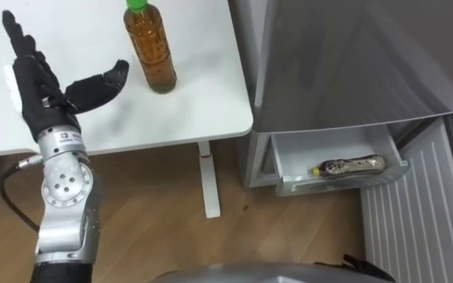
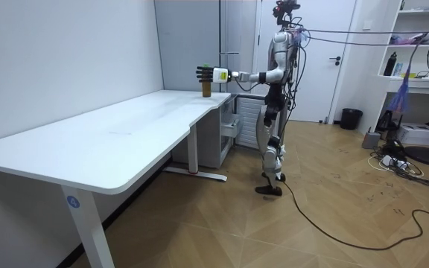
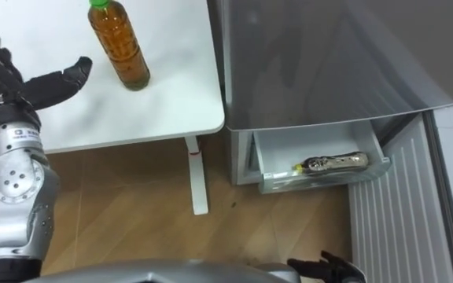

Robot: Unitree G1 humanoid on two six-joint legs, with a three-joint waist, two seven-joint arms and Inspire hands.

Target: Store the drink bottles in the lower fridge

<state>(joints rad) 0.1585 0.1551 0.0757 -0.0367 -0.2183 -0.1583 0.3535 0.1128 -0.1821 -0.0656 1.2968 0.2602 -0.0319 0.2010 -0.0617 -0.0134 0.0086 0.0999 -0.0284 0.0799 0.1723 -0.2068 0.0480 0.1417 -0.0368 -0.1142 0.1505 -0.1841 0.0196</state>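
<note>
A bottle of amber drink (image 1: 152,51) with a green cap stands upright near the right end of the white table (image 1: 203,110). My left hand (image 1: 42,79) hovers open over the table just left of that bottle, thumb stretched toward it and not touching. A second bottle (image 1: 348,166) lies on its side in the pulled-out lower drawer (image 1: 289,182) of the grey fridge (image 1: 352,63). Dark fingertips of my right hand (image 3: 325,266) peek in at the bottom edge. In the room view I stand between table end and fridge, left arm stretched toward the bottle (image 2: 206,89).
The fridge's open door (image 1: 423,212) stands at the right, beside the drawer. One table leg (image 1: 208,177) meets the wooden floor between table and fridge. The room view's right holds shelves, a fan and a bin (image 2: 351,117).
</note>
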